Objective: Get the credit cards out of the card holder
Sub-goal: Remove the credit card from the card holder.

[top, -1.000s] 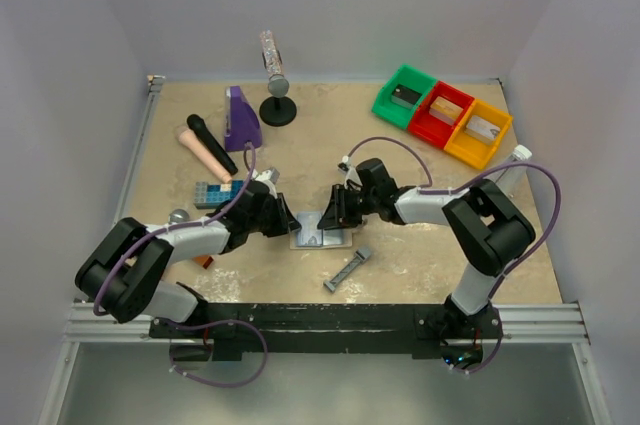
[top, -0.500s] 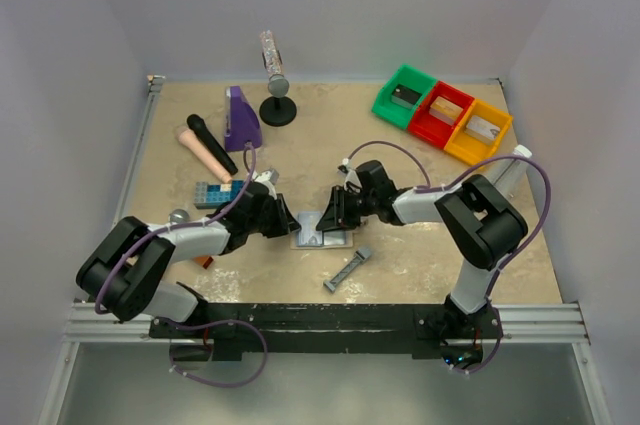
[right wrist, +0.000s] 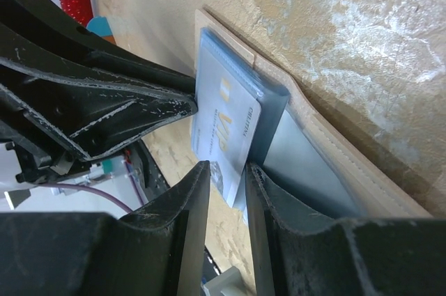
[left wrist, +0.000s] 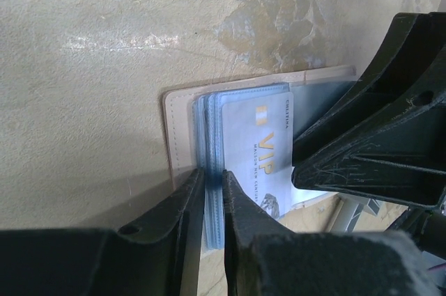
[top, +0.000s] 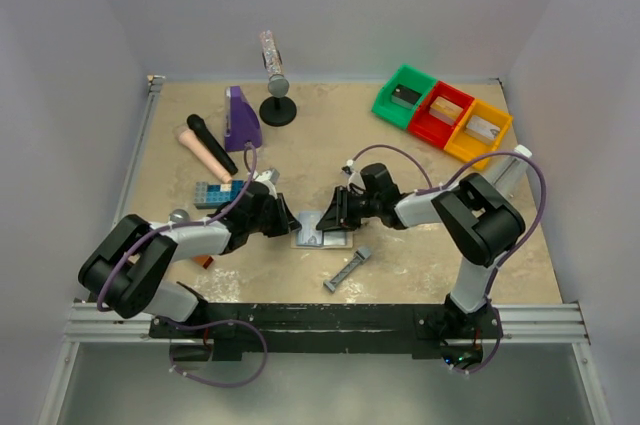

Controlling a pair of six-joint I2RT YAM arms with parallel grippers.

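The card holder lies open on the table between both grippers, its tan edging and blue-grey sleeves showing. My left gripper is shut on the stack of clear blue sleeves at the holder's left side; from above it shows as. A pale credit card with gold "VIP" lettering sticks partly out of a sleeve. My right gripper straddles that card's free corner, jaws a little apart with a gap beside the card. It shows from above as. Other cards are hidden.
A narrow grey bar tool lies just in front of the holder. A blue studded block sits to the left. Green, red and yellow bins stand back right; a purple object and a stand back left.
The right arm's elbow has drifted slightly left and forward. Both grippers stay at the card holder, which has not visibly moved.
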